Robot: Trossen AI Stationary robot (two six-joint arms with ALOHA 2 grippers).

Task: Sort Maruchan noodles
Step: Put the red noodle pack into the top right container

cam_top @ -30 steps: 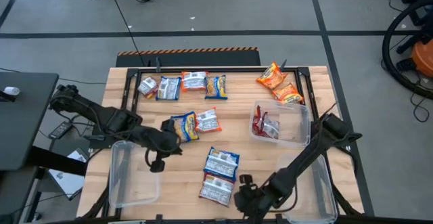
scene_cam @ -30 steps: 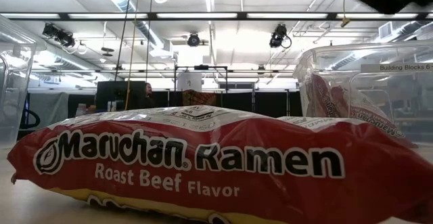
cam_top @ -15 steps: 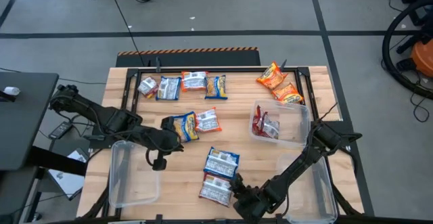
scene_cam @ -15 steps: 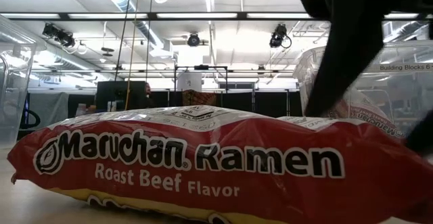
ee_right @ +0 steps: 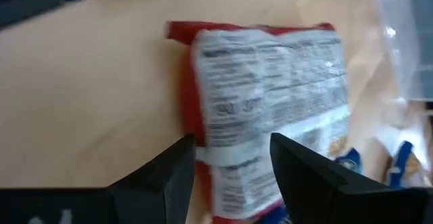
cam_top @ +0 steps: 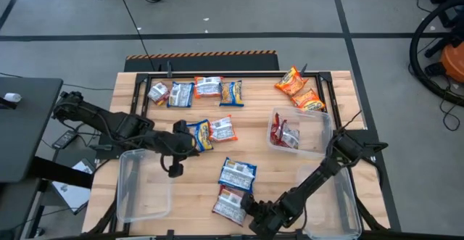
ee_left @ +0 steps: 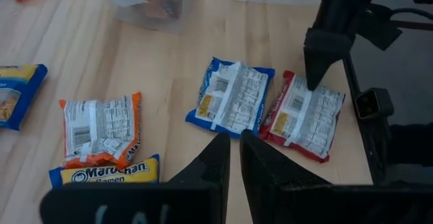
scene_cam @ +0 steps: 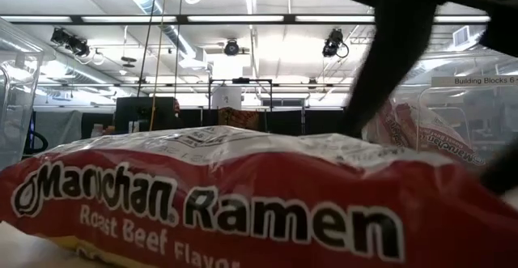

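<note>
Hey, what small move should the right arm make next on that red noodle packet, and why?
Probably lower and close: the right gripper is open, its fingers straddling the red packet's edge at the table's near side, not yet pinching it.

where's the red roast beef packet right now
In the high view the red roast beef packet lies at the table's near edge, just below the blue packet, with the right end effector open at its right side.
</note>
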